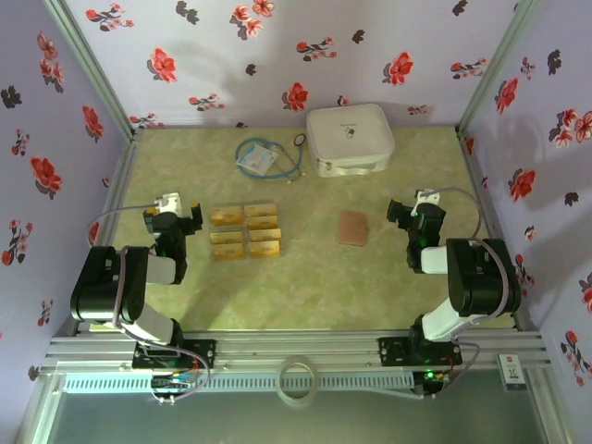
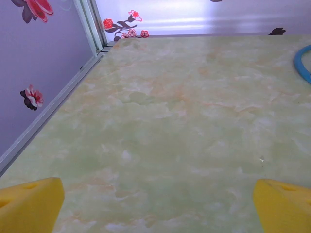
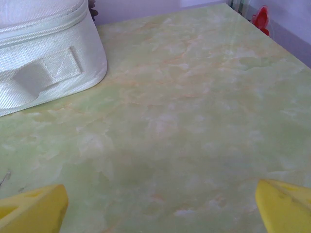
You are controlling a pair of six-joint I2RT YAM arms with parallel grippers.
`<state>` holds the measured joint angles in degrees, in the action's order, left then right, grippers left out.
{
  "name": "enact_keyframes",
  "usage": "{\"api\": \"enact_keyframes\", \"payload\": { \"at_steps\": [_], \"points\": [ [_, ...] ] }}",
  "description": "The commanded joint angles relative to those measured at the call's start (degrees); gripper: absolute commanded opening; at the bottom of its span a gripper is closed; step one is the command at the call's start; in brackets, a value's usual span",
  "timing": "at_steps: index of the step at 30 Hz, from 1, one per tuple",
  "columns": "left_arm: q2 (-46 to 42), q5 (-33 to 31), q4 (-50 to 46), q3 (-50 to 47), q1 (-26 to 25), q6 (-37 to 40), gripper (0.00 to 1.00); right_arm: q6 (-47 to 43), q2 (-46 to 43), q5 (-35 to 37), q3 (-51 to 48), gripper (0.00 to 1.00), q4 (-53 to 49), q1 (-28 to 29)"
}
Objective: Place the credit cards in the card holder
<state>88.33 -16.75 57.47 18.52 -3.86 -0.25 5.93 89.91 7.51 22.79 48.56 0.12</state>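
From above, the credit cards [image 1: 245, 231] lie in two neat columns on the green marbled surface [image 1: 305, 287], just right of the left pincer [image 1: 174, 215]. The reddish-brown card holder [image 1: 352, 228] lies closed, well apart from the cards and near the right pincer [image 1: 414, 215]. A white case [image 1: 350, 139] sits at the far side, with a blue-white packet [image 1: 256, 159] to its left. At the left wrist, the left pincer [image 2: 155, 208] is spread wide, yellow fingertips [image 2: 29, 204] at the frame's corners, over bare surface [image 2: 170, 121]. At the right wrist, the right pincer [image 3: 158, 208] is likewise released and grasps nothing, the white case [image 3: 43, 53] ahead to its left.
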Motion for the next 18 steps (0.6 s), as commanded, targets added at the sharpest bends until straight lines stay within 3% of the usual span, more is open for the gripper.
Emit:
{"api": "enact_keyframes", "payload": {
  "at_steps": [1, 18],
  "points": [
    [0.71, -1.72, 2.98, -0.21, -0.26, 0.17, 1.00, -0.75, -0.56, 1.03, -0.28, 0.99, 1.55, 0.14],
    [0.79, -1.53, -0.24, 1.39, -0.16, 0.19, 1.00, -1.01, -0.63, 0.79, -0.34, 0.99, 1.63, 0.25]
  ]
}}
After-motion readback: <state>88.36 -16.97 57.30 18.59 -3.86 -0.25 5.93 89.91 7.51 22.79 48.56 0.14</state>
